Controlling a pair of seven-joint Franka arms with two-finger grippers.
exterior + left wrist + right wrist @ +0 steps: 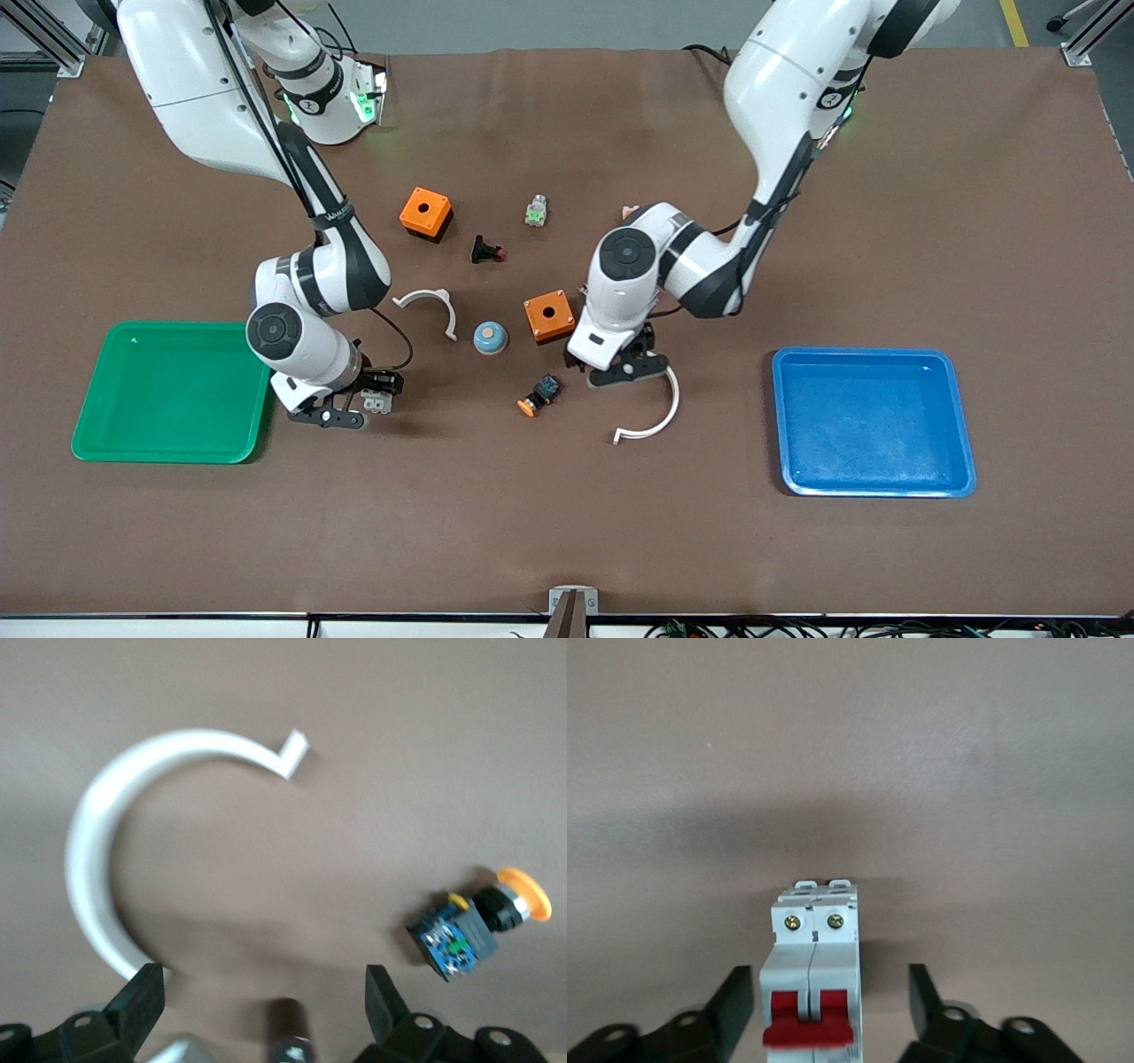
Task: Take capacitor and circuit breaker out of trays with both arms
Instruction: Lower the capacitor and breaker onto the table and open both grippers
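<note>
From the front view, the right claw (365,409) sits low over the brown tabletop (567,532), just beside the green tray (97,425) on the side toward the middle of the tabletop. The breaker (376,403) lies between its fingers. The left claw (631,365) is low over the middle of the tabletop, next to one end of a white curved clip (660,416) and close to an orange box (549,316). A black-blue switch with an orange cap (539,394) lies near it, toward the right arm's end. The capacitor cannot be made out here. A blue tray (873,421) rests toward the left arm's end, well apart from the left claw. Also on the tabletop are a second white clip (430,306), a blue-grey knob (490,337), a second orange box (426,213), a black stemmed button (486,251) and a small grey-green part (535,211).

In the left wrist view, the left claw (266,1001) stands apart, and the capacitor (289,1032), a small dark cylinder, lies on the tabletop between the fingers (381,997), touching neither. The curved clip (115,859) and the switch (469,930) lie close by.

In the right wrist view, the right claw (830,1005) is apart, its fingers (735,1005) on either side of the breaker (812,974) with a gap at each side. The breaker rests on the tabletop, red levers toward the camera.
</note>
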